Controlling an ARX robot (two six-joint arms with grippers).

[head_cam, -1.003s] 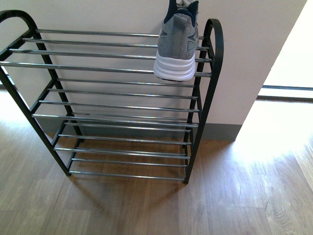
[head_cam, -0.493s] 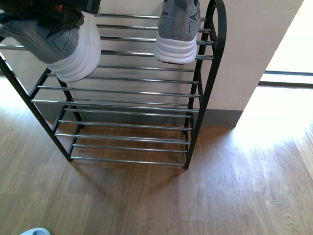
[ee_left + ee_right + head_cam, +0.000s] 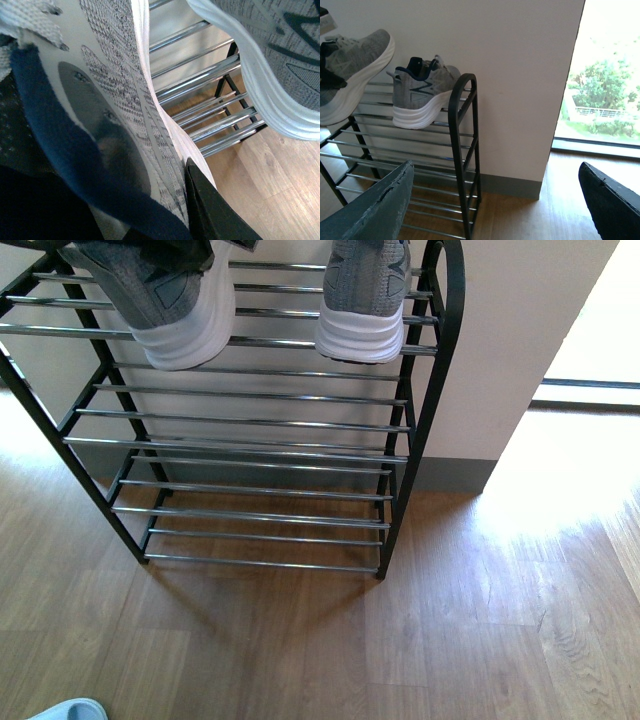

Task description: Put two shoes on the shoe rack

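The shoe rack [image 3: 250, 445] stands against the wall, and both grey sneakers are at its top tier. The first sneaker [image 3: 365, 300] sits at the rack's right end, lying across the bars with its heel toward the robot. The second sneaker [image 3: 165, 305] hangs just beside it to the left. Its long axis also runs across the bars, but its toe is tipped up, so it probably needs levelling and lowering. I cannot tell whether its sole touches the bars.

The left gripper [image 3: 188, 248] is clamped on its collar and is the nearer arm. The right gripper [image 3: 495, 170] is spread, empty and well clear. A blue slide [image 3: 65, 708] lies on the floor. Only a dark zigzag logo [image 3: 420, 92] shows, with no readable writing.
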